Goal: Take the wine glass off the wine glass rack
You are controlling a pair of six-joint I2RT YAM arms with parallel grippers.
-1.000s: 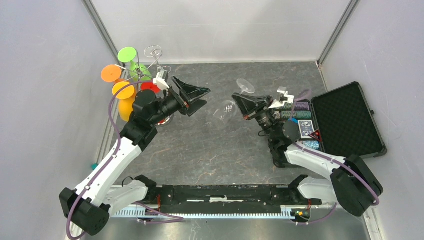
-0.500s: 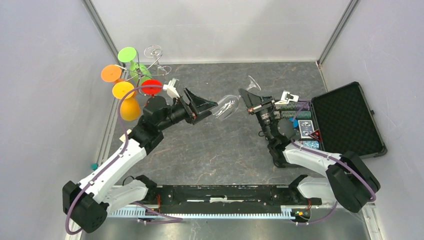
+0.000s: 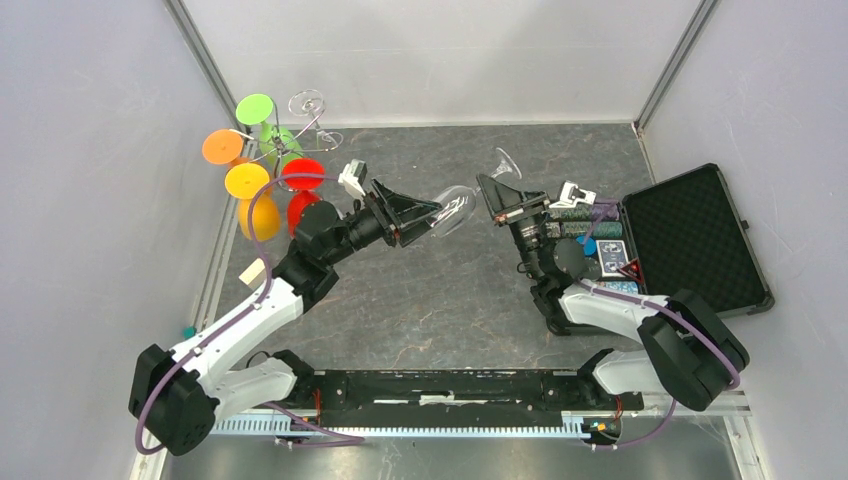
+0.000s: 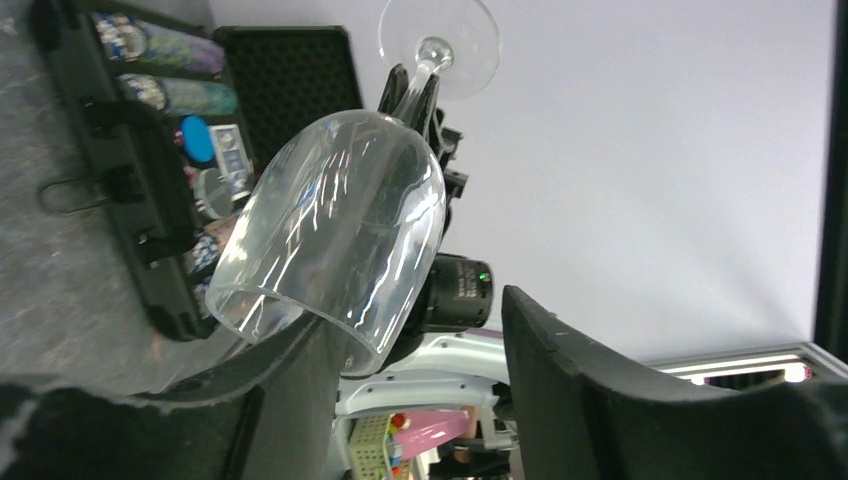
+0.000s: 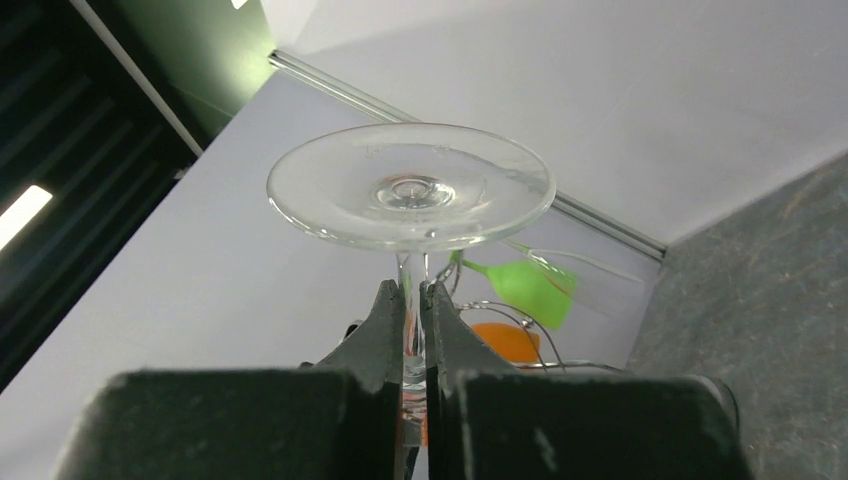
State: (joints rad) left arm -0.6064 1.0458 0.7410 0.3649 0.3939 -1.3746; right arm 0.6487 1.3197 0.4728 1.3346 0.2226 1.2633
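The right gripper (image 5: pixel 412 302) is clamped on the stem of the clear wine glass (image 4: pixel 335 225), just below its foot (image 5: pixel 410 185). In the right wrist view the two fingers are pressed against the stem from either side, and the round foot is seen spread above the fingertips.

The glass is held in the air above the middle of the table (image 3: pixel 400 300), well clear of the wine glass rack (image 3: pixel 277 140). It is tilted, with the foot toward the far side and the bowl (image 3: pixel 452 208) pointed toward the left arm.

The left gripper (image 3: pixel 418 213) is spread wide, and the rim of the bowl lies between its two fingers. From the left wrist view, the rim is seen close against one finger, but whether contact is made cannot be told; the other finger is kept apart from the glass.

The rack is placed at the far left corner of the table. On it are hung a green glass (image 3: pixel 255 108), an orange glass (image 3: pixel 222 146), a yellow glass (image 3: pixel 246 181), a red glass (image 3: pixel 302 173) and another clear glass (image 3: pixel 307 102).

An open black case (image 3: pixel 690 235) lies at the right edge of the table, with poker chips (image 3: pixel 590 213) and playing cards (image 3: pixel 610 255) in its left half.
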